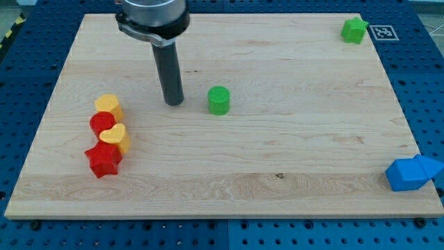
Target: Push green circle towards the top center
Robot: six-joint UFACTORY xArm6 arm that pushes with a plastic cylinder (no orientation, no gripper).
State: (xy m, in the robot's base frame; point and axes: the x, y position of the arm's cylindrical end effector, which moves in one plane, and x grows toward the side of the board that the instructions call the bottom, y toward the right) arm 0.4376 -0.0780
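Blue blocks (413, 173) (bottom right); tip (173, 103) beside green circle (218, 101)

Pale wooden board (229, 167) on a blue pegboard. On it: green circle (218, 100) near centre, green block (354, 30) at the view's top right, two blue blocks (412, 173) touching at bottom right, yellow and red blocks (107, 135) clustered at left.

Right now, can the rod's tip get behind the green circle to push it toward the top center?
Probably yes. My tip sits just to the view's left of the green circle, apart from it, with bare board between and below. No other block stands near.
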